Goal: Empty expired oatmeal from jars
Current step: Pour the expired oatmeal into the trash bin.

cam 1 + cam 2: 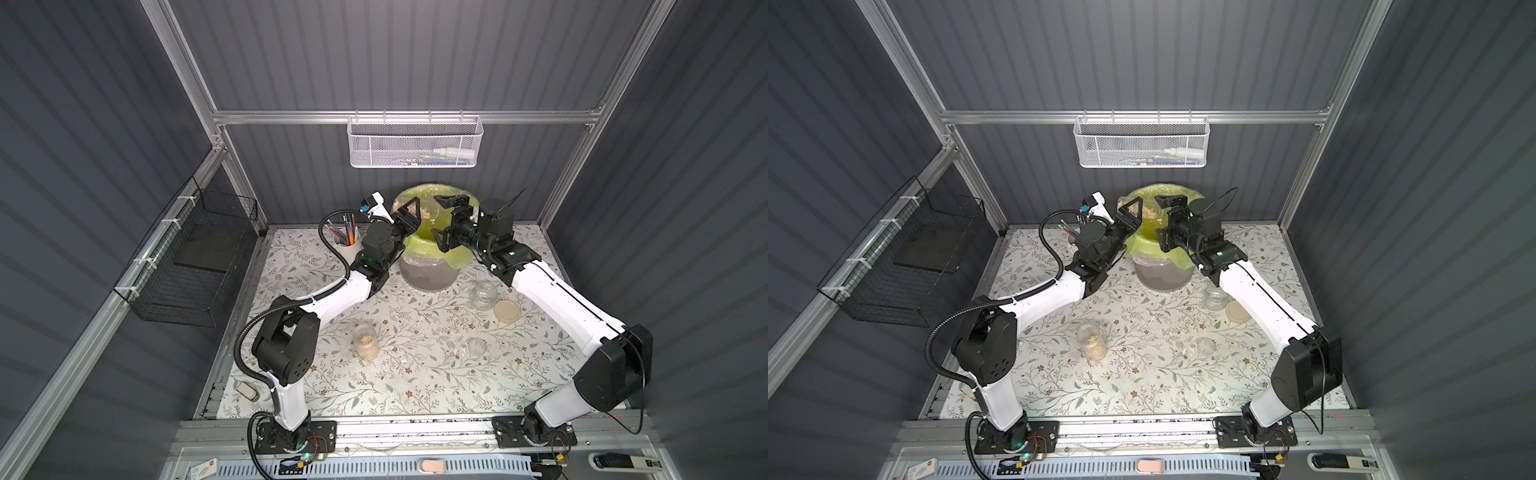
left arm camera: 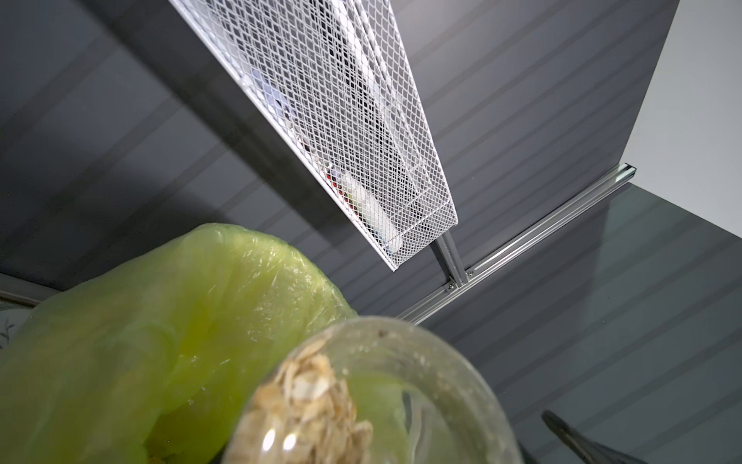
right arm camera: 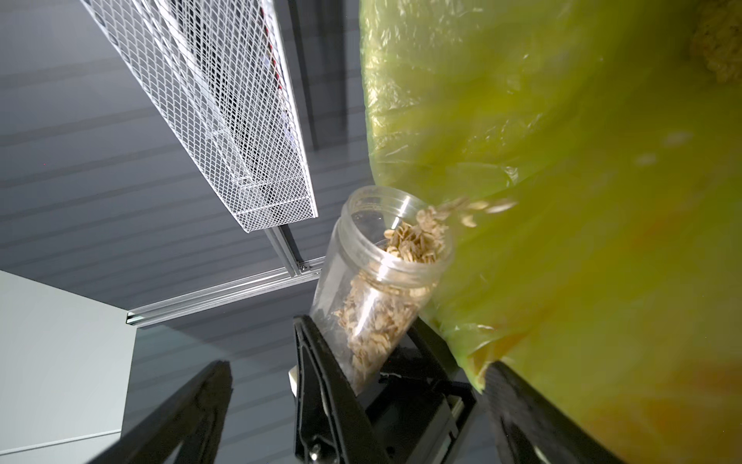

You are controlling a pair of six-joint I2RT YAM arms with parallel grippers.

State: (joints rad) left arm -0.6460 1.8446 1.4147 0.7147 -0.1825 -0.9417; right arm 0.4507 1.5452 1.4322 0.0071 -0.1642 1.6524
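My left gripper (image 1: 409,216) is shut on a narrow clear jar (image 3: 381,273), tipped mouth-first over the yellow-green bag (image 2: 160,341) of the grey bin (image 1: 428,272). Oatmeal (image 3: 385,321) fills the jar's lower side and flakes spill from its mouth into the bag, where a pale heap (image 1: 424,214) lies. My right gripper (image 1: 442,222) hangs open at the bin's right rim, its fingers (image 3: 200,401) wide apart and holding nothing. A second narrow jar (image 1: 365,340) with oatmeal stands on the table. A squat jar (image 1: 484,295) stands empty beside its beige lid (image 1: 508,311).
A white mug of pencils (image 1: 347,243) stands just left of the bin, under my left forearm. A small clear round piece (image 1: 477,345) lies in front of the squat jar. A white mesh basket (image 1: 413,143) hangs on the back wall; a black wire basket (image 1: 195,257) is on the left wall.
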